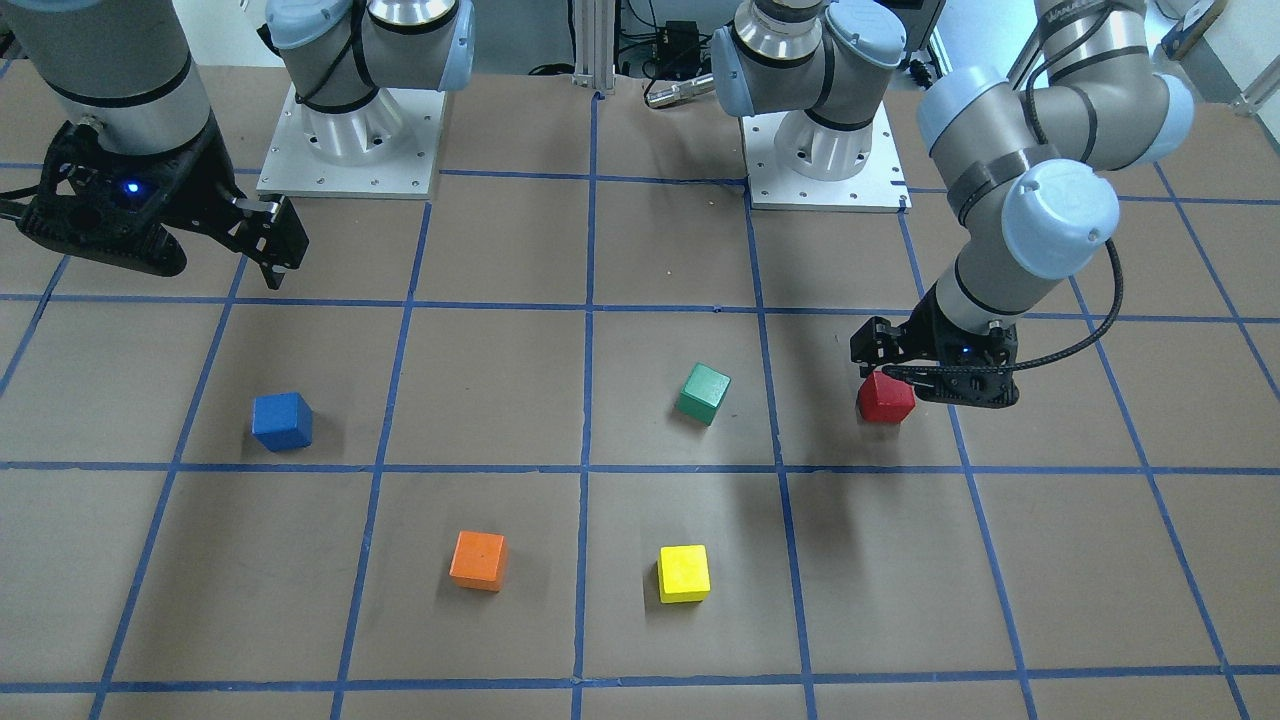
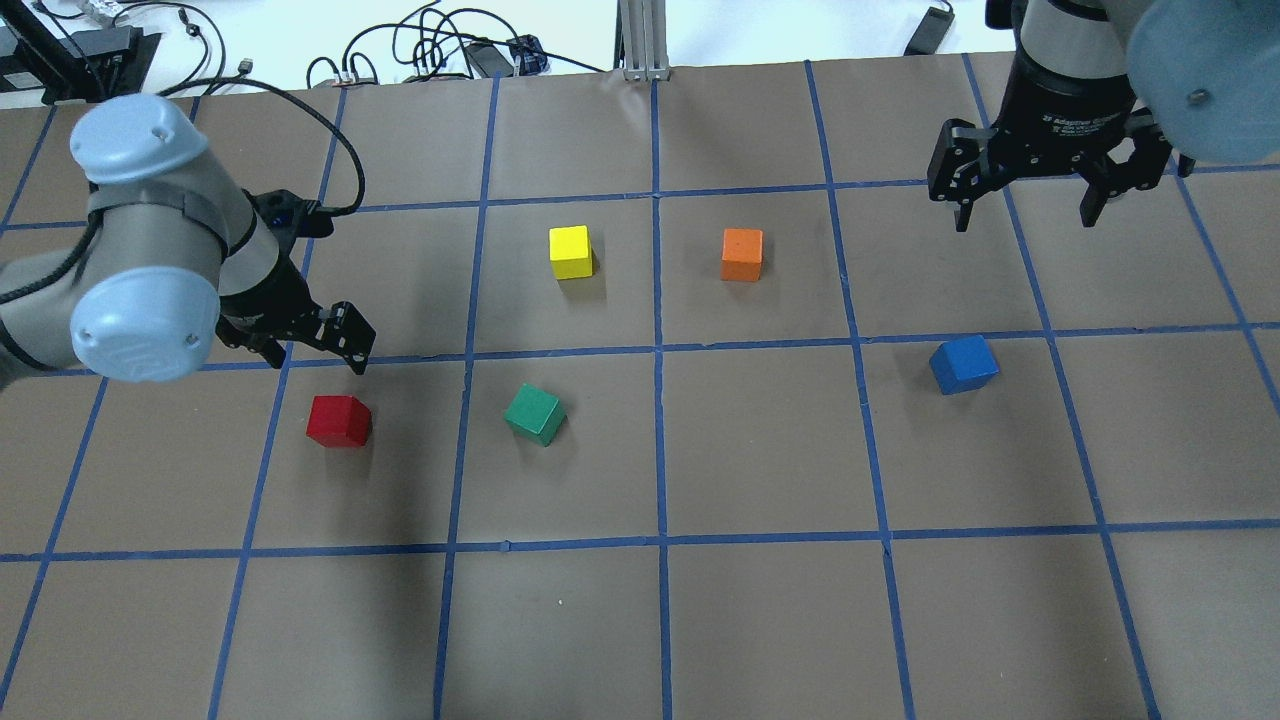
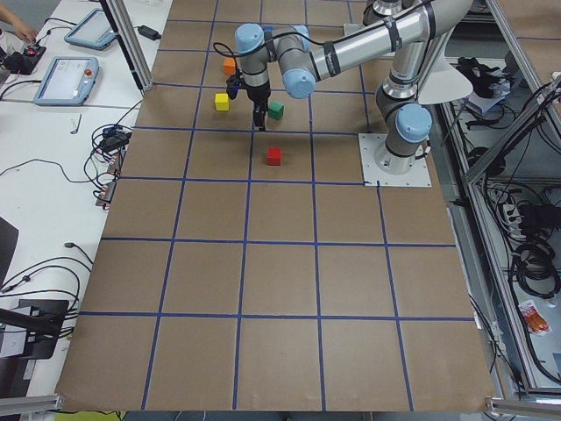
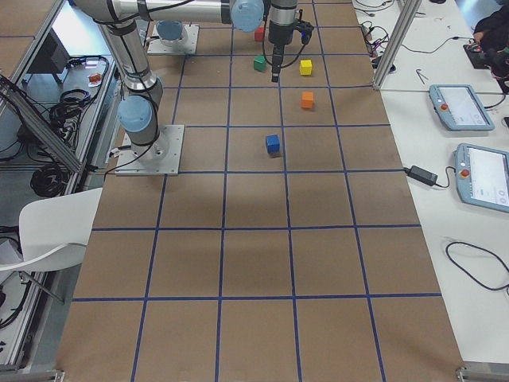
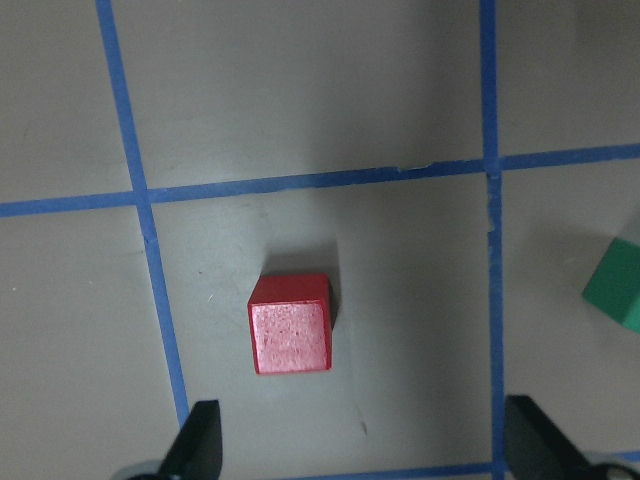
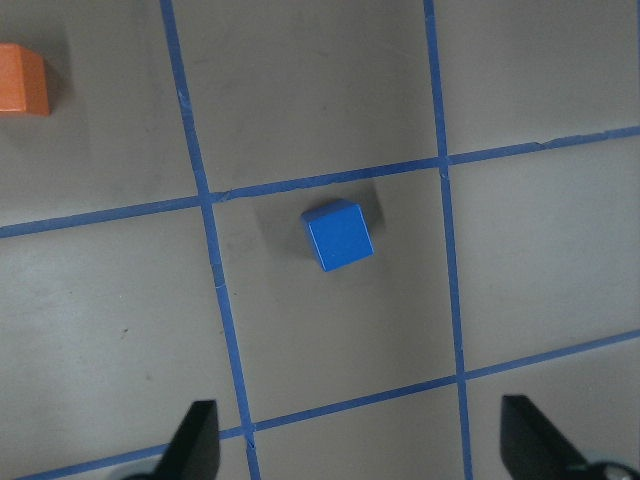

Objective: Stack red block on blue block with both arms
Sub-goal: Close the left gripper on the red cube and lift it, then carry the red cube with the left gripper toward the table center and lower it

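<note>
The red block (image 2: 339, 420) sits on the table at the robot's left. My left gripper (image 2: 312, 356) hovers well above it, open and empty. In the left wrist view the red block (image 5: 290, 335) lies a little ahead of the two spread fingertips (image 5: 200, 440). The blue block (image 2: 963, 364) sits at the robot's right. My right gripper (image 2: 1022, 215) is open and empty, held high above the blue block. The right wrist view shows the blue block (image 6: 338, 235) well below its fingertips (image 6: 195, 440). In the front-facing view, the red block (image 1: 885, 398) is right and the blue block (image 1: 282, 421) left.
A green cube (image 2: 535, 413) lies right of the red block. A yellow cube (image 2: 571, 252) and an orange cube (image 2: 741, 254) lie farther out, near the middle. Blue tape lines grid the brown table (image 2: 760, 620).
</note>
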You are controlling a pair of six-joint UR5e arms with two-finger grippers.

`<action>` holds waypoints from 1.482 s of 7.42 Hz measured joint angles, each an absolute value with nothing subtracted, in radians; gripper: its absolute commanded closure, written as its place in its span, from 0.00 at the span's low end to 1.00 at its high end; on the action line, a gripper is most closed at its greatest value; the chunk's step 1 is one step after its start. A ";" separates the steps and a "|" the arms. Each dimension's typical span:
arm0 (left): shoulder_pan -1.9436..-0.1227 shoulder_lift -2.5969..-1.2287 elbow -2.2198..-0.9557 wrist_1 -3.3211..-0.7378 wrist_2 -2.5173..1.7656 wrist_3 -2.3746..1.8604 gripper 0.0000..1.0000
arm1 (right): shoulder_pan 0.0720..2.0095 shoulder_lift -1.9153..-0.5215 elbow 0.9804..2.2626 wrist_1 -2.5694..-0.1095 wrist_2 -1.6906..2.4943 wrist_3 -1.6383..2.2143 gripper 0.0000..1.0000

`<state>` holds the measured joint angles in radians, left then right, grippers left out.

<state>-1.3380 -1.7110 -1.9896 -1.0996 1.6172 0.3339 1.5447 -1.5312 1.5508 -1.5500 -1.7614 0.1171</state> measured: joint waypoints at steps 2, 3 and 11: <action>-1.296 -1.752 -2.071 -0.980 1.617 0.373 0.00 | 1.545 -1.531 1.555 -1.550 -1.758 0.118 0.00; -1.285 -1.772 -2.083 -0.962 1.618 0.394 0.06 | 1.546 -1.530 1.556 -1.550 -1.728 0.118 0.00; -1.385 -1.797 -1.907 -1.046 1.592 0.294 1.00 | 1.548 -1.536 1.569 -1.560 -1.529 0.121 0.00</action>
